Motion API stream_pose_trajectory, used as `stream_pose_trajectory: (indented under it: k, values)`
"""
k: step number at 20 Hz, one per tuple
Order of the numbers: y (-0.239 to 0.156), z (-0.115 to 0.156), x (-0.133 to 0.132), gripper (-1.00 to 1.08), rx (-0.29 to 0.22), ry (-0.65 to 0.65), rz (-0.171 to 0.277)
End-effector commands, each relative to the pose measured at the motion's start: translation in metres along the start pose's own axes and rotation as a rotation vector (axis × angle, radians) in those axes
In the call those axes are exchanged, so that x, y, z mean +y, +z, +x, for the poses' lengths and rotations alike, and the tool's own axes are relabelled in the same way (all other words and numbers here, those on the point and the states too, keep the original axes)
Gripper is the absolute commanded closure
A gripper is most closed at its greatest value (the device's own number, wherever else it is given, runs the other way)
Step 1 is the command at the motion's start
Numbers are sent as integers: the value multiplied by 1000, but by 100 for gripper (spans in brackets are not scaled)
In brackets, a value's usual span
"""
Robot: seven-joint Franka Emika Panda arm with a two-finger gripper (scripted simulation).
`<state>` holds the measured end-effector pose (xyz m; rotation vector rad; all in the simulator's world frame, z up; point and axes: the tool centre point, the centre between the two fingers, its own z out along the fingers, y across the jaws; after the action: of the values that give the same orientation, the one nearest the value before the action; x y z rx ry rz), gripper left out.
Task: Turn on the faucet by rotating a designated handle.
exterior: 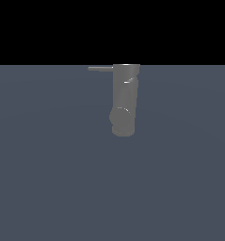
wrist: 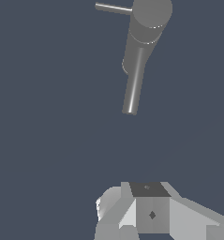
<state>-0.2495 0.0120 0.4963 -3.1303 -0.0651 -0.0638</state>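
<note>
Fingers well apart from one faucet and its one handle

Fingers (wrist: 151,213) show only in the wrist view, as pale grey blocky shapes at the picture's edge; the tips are cut off by the frame, so I cannot tell whether they are spread or closed. Nothing is seen between them, and they touch nothing. In the exterior view no part of the arm appears.

One faucet (exterior: 123,96) stands on the flat blue-grey worktop (exterior: 48,179). It is a dull grey upright cylinder with a flat top and a rounded bulge at its lower end. In the wrist view the same faucet (wrist: 144,42) is seen from above, with one spout rod (wrist: 133,86) reaching out from its body toward the fingers.

One handle (exterior: 100,68) projects sideways from the top of the cylinder, pointing to the exterior view's left. It is a thin straight grey rod, level with the top. In the wrist view the handle (wrist: 113,8) is also visible, well apart from the fingers.

One tiny pale glint of light sits on the cylinder a little below the top.
</note>
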Motion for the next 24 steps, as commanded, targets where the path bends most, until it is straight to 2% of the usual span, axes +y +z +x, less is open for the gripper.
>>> stream_pose_trajectory:
  k: [1, 10, 16, 24]
  values:
    - [0, 0, 0, 108, 0, 0, 0]
    - [3, 3, 13, 108, -15, 35, 29]
    - [3, 4, 13, 108, -15, 40, 31]
    - [3, 22, 12, 108, -21, 110, 56]
